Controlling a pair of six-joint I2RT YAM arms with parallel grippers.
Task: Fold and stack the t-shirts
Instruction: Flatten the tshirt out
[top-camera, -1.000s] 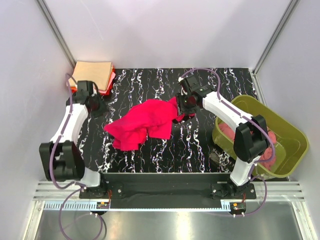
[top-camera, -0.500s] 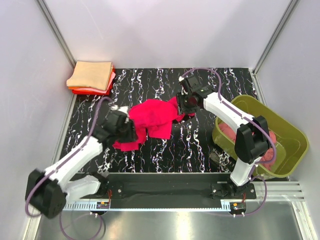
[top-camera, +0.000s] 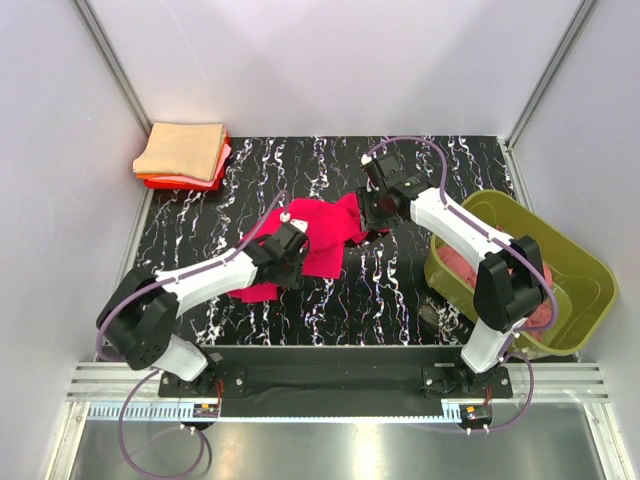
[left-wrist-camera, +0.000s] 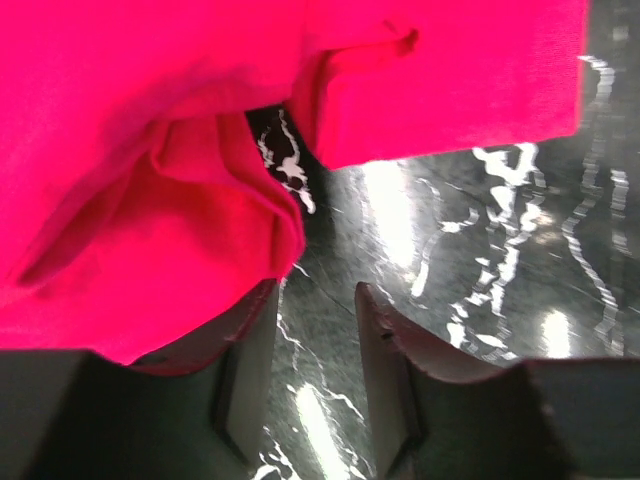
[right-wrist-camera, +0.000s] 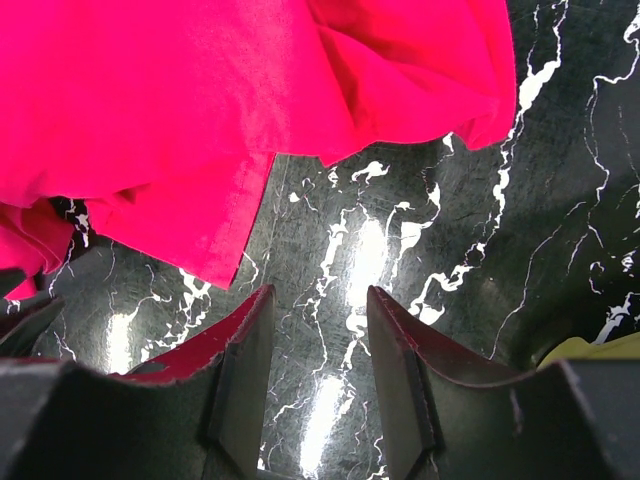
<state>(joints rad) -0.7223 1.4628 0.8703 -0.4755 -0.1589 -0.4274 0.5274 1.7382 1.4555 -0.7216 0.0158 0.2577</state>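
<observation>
A crimson-pink t-shirt lies crumpled in the middle of the black marbled table. My left gripper is low at its near-left side. In the left wrist view it is open with only bare table between the fingers, while a fold of the shirt lies just ahead of the left fingertip. My right gripper sits at the shirt's right edge. In the right wrist view it is open over bare table, the shirt's hem just ahead of the fingertips. Folded t-shirts, tan on top, are stacked at the back left corner.
An olive-green tub stands at the right edge of the table with a dusty rose shirt inside, behind the right arm's elbow. White walls enclose the table on three sides.
My left arm has swung from beside the folded stack at the back left down to the crimson shirt's near-left side. The shirt's left part is now bunched under it. The right arm has hardly moved.
</observation>
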